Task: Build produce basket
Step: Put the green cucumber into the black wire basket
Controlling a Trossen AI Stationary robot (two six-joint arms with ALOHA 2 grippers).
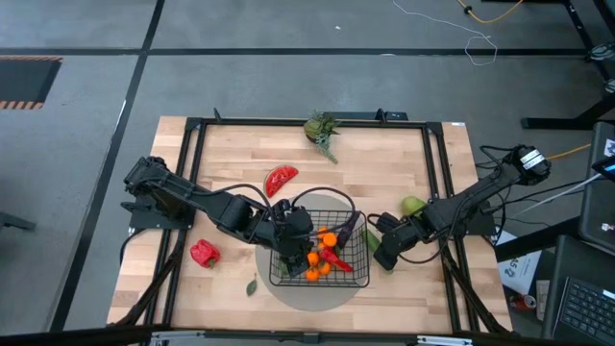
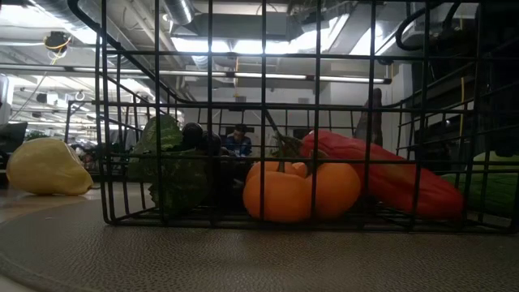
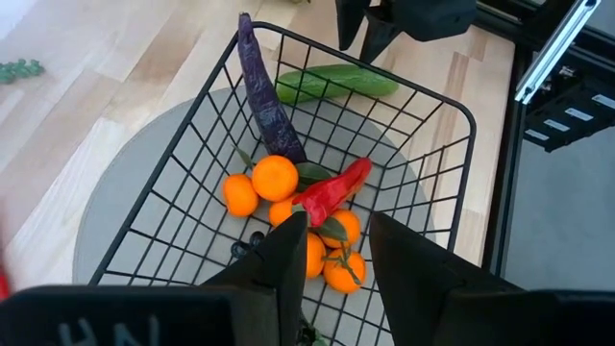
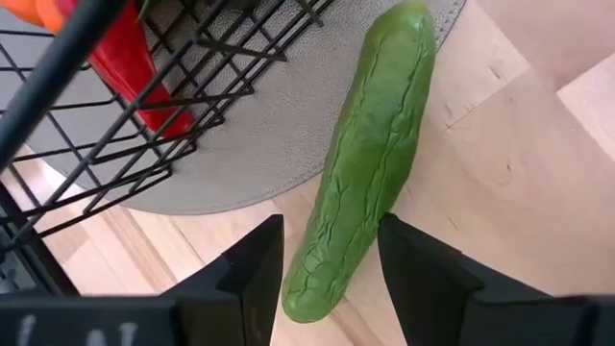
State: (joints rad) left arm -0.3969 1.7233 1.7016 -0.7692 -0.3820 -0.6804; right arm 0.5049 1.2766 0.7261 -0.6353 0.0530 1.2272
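The black wire basket (image 1: pixel 357 281) stands on a grey round mat (image 1: pixel 312 298). In it lie a purple eggplant (image 3: pixel 267 96), oranges (image 3: pixel 275 177), a red chili (image 3: pixel 332 190) and dark grapes (image 2: pixel 193 136). My left gripper (image 3: pixel 334 245) hovers open over the basket's left part. A green cucumber (image 4: pixel 370 163) lies outside the basket's right wall, half on the mat and half on the wood. My right gripper (image 4: pixel 332 259) is open, with a finger on either side of the cucumber's near end. The red pepper (image 1: pixel 203 253), watermelon slice (image 1: pixel 281 178) and green pear (image 1: pixel 413 205) lie on the table. My right gripper comes down slanting onto the cucumber's near end (image 4: pixel 322 279), fingers across it, one on each side. The cucumber lies flat on the table and the mat's edge. I cannot tell whether the fingers touch it.
A leafy green sprig (image 1: pixel 322 130) lies near the far edge. A small leaf (image 1: pixel 252 285) sits by the mat's left rim. A yellowish fruit (image 2: pixel 45 166) shows beside the basket in the low view. Bare wood lies left of the basket and along the near edge.
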